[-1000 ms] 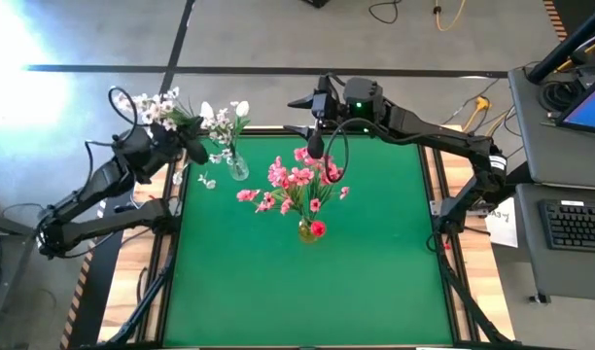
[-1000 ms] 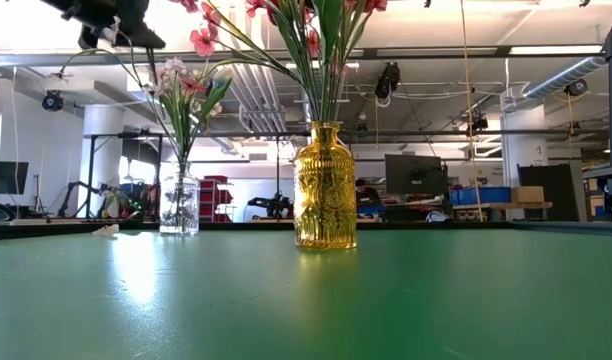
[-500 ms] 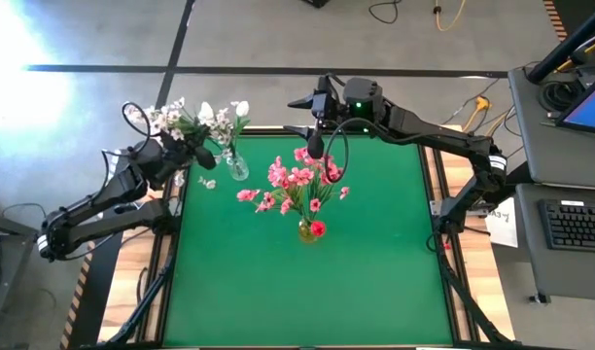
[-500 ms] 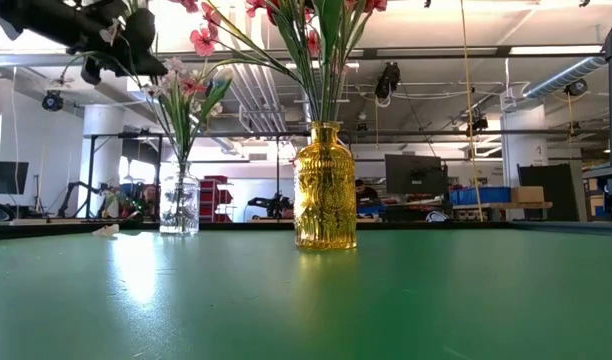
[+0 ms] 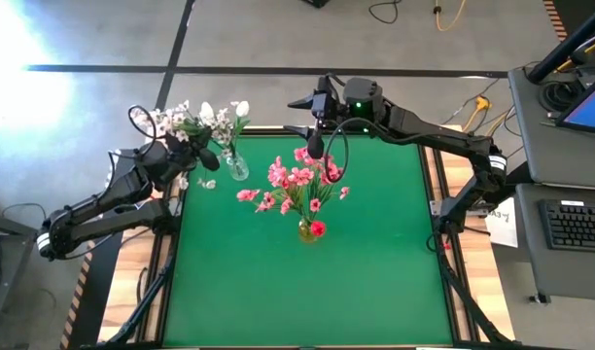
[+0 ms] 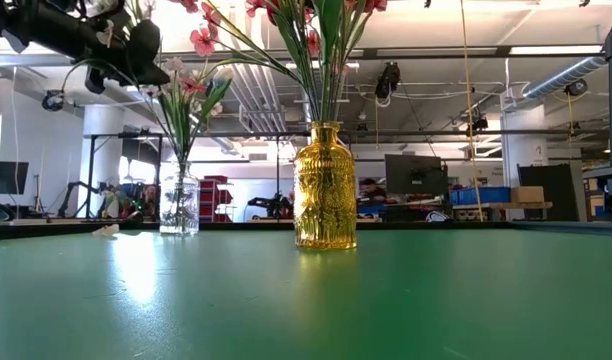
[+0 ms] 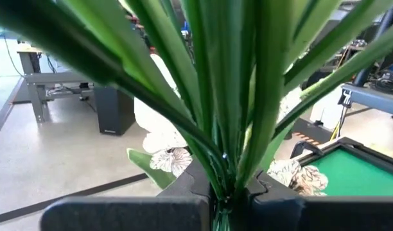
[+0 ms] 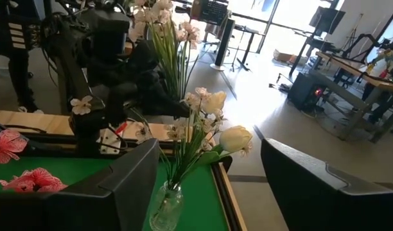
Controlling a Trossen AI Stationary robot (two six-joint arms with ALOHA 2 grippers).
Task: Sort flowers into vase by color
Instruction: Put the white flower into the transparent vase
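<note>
**White spray carried toward the clear vase**

The left gripper [image 5: 208, 156], clamped on a white blossom spray [image 5: 176, 119], stood at nine o'clock of the clear vase [image 5: 238, 171], closer than a second before. The yellow vase [image 5: 307, 231] of pink blossoms [image 5: 293, 180] occupied table [image 5: 375, 272] centre. The right gripper [image 5: 315, 146] hung wide, empty, at twelve o'clock.
</note>
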